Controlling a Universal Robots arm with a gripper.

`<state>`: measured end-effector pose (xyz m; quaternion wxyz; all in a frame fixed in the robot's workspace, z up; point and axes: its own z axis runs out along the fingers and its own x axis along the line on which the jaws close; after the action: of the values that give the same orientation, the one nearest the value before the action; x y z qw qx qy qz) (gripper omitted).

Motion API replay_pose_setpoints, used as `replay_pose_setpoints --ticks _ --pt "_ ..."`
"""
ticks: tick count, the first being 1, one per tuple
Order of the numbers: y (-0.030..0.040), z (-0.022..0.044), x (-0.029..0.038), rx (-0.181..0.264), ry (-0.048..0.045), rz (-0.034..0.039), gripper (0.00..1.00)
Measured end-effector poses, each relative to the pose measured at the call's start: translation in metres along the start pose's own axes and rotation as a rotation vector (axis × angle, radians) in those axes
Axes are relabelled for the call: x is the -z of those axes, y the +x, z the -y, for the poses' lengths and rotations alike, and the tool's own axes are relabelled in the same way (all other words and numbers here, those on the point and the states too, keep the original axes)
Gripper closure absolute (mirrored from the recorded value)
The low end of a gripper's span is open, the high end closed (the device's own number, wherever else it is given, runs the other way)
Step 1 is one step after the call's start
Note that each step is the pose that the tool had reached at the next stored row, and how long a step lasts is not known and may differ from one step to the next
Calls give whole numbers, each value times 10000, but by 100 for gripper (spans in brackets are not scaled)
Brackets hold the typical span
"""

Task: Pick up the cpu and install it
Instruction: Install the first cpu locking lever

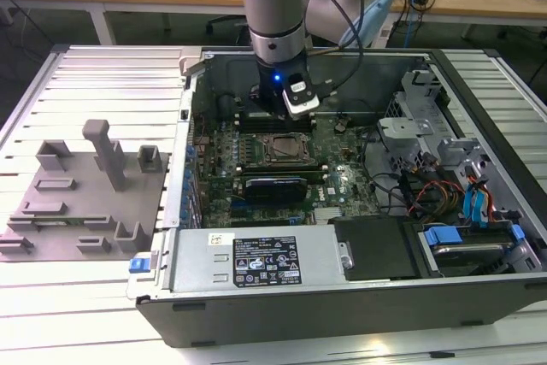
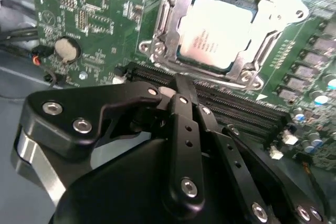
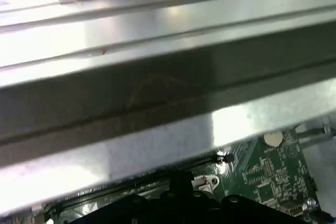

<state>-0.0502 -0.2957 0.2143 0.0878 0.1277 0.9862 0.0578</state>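
Observation:
The cpu [image 2: 218, 32], a pale silvery square chip, lies flat inside the metal-rimmed socket frame [image 2: 168, 30] on the green motherboard [image 2: 100, 19]. In the exterior view the socket [image 1: 286, 150] sits at the middle of the open computer case. My gripper [image 2: 181, 85] hangs just above the board beside the socket. Its black fingers are pressed together with nothing between them, over the dark memory slots [image 2: 236, 111]. In the exterior view the gripper [image 1: 272, 113] is on the far side of the socket, under the arm's wrist.
A grey fixture with pegs [image 1: 85, 185] lies at the exterior view's left. The power supply with its label [image 1: 256, 258] fills the case's near side. Drive bays and cables [image 1: 444, 177] crowd the right. A coin battery [image 2: 67, 49] and the case's metal wall [image 3: 157, 77] are close.

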Motion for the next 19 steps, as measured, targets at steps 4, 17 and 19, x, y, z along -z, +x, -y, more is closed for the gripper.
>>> replay_pose_setpoints --ticks 4,17,19 --pt "-8 13 3 58 750 -50 89" --pt "-48 117 6 533 1553 -604 89" --pt "-83 248 13 536 1555 -620 89"
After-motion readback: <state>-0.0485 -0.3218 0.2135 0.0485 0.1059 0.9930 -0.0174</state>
